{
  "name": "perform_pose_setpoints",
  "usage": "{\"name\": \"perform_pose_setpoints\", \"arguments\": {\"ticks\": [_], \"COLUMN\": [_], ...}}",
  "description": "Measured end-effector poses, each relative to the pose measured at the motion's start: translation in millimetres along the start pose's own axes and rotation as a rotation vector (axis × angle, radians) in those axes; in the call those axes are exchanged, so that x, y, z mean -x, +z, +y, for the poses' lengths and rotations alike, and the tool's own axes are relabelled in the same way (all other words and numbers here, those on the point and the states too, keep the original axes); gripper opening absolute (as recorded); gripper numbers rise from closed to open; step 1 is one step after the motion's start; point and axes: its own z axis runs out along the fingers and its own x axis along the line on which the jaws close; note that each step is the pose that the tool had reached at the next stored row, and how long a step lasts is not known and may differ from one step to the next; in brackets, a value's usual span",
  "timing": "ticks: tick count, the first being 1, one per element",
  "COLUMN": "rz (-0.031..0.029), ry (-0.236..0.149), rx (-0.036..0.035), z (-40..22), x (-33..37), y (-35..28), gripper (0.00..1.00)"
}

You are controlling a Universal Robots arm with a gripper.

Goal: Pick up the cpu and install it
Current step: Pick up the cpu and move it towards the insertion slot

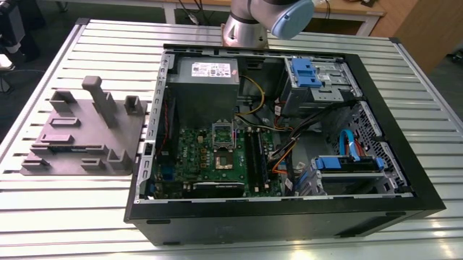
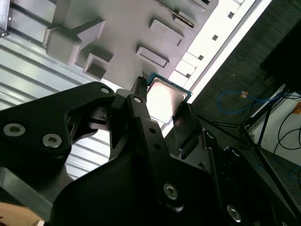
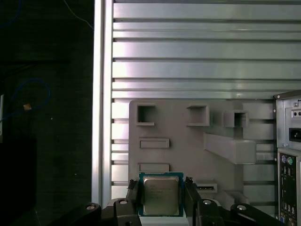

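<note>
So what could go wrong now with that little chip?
The pincer pinches the cpu only by its thin edges, so it might slip and drop onto the tray. The socket sits deep in the case near cables, so the arm could bump something.

Print on the white label (image 1: 210, 69) and the cpu (image 3: 161, 195) cannot be read.
</note>
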Motion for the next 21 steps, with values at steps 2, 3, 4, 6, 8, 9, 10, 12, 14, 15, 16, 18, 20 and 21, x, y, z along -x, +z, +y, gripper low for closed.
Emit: {"name": "perform_pose_setpoints", "arguments": {"ticks": [2,3,4,6,8,9,10,12,14,15,16,18,20,21], "rz": [0.0001,0.0002,0.0002,0.0002,0.0002,0.0002,0.0002,0.0005,0.0002,0.0003,0.0003,0.0006,0.0009,0.0010], "ry": [0.000,0.000,0.000,0.000,0.000,0.000,0.000,0.000,0.000,0.000,0.000,0.000,0.000,0.000], "rx": [-0.0001,-0.0002,-0.0002,-0.0002,-0.0002,-0.0002,-0.0002,-0.0004,-0.0003,-0.0003,-0.0002,-0.0003,-0.0003,-0.0002], "z": [0.0,0.0,0.0,0.0,0.0,0.0,0.0,0.1,0.1,0.1,0.2,0.3,0.3,0.4], "x": [0.0,0.0,0.0,0.0,0.0,0.0,0.0,0.5,3.7,6.5,9.8,16.8,23.7,27.0], "y": [-0.1,-0.2,-0.2,-0.2,-0.2,-0.2,-0.2,-0.3,-0.2,-0.2,-0.1,0.0,0.0,0.1], "gripper": [0.47,0.47,0.47,0.47,0.47,0.47,0.47,0.47,0.47,0.47,0.47,0.47,0.47,0.47]}}
